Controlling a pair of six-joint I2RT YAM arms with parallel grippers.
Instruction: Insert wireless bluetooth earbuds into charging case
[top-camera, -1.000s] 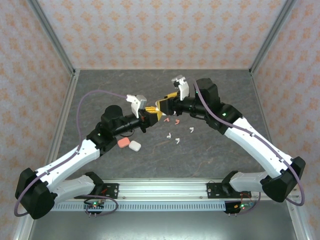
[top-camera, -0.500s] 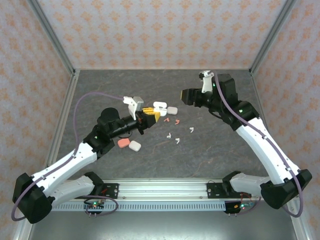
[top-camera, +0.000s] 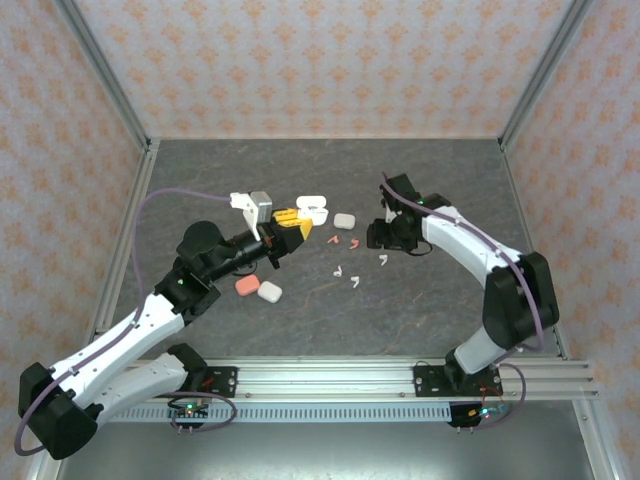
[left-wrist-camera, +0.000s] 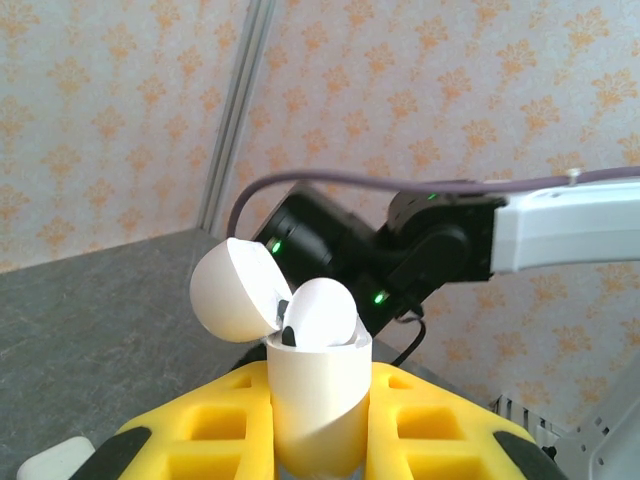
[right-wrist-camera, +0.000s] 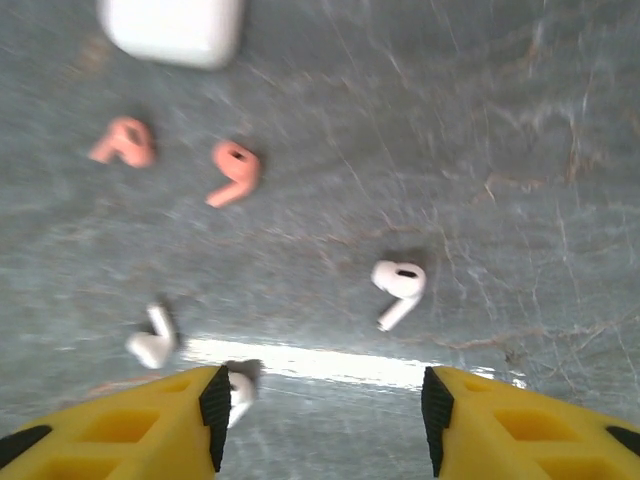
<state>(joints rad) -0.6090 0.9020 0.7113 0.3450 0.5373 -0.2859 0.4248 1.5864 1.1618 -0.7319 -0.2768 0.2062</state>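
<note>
Currently my left tool (left-wrist-camera: 318, 440) pinches an open case (left-wrist-camera: 312, 395) with an earbud (left-wrist-camera: 322, 315) seated in it. My right tool (right-wrist-camera: 322, 418) hangs spread over the desk (right-wrist-camera: 500, 100); pink earbuds (right-wrist-camera: 235, 170) lie beside the closed case (right-wrist-camera: 172, 28), white earbuds (right-wrist-camera: 398, 285) farther from it.

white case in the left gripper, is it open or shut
Open: the white case in the left gripper has its lid swung back, and an earbud sits in its mouth.
</note>
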